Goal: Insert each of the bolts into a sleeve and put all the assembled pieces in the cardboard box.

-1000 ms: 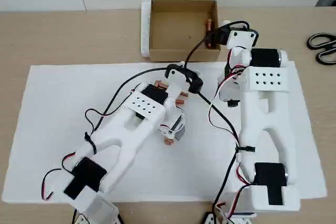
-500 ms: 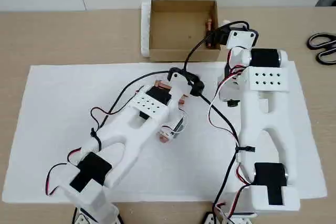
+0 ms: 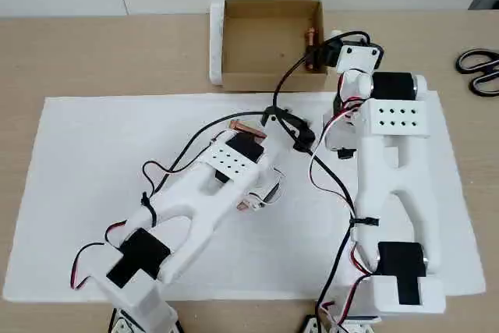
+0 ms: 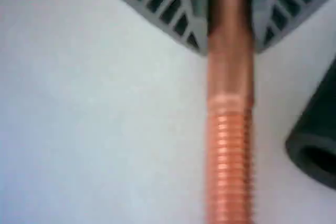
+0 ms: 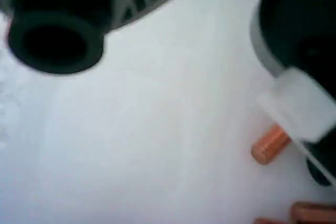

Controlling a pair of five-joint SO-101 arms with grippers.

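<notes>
White mat on wooden table — left gripper clamps a copper bolt, right gripper a black sleeve — overhead: cardboard box, scissors.

1. The bolt is shiny copper, part of it finely banded with thread.
2. The left pincer is grey; its fingers show dark slatted ribs.
3. The sleeve is matt black.
4. The cardboard box is plain brown.
5. The arms are white with black motor blocks.
6. A white mat lies on the pale wood-grain desk.
7. The scissors have black handles.
</notes>
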